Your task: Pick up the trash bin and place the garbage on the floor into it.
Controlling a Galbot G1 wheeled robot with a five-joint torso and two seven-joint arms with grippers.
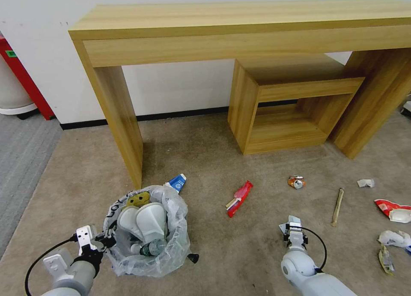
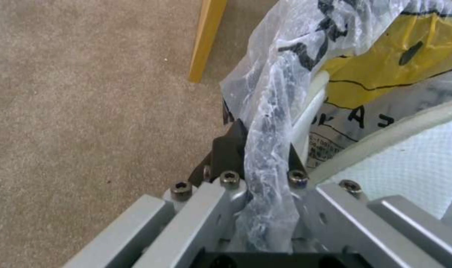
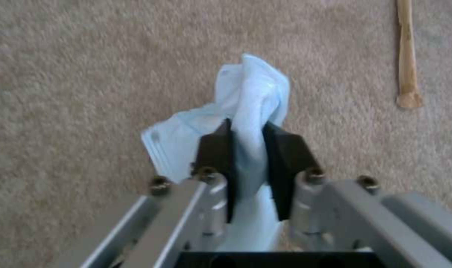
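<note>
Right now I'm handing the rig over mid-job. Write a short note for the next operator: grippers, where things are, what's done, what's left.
Left gripper: shut on the rim of the trash bin, which is near the desk leg.
Right gripper: shut on the pale blue mask, low over the floor, apart from the bin.
Done: two white slippers, a green-label bottle and a yellow item are in the bin.
Left: the mask goes into the bin. On the carpet: blue-white carton, red wrapper, crushed can, wooden stick, and paper and wrappers at far right.
</note>
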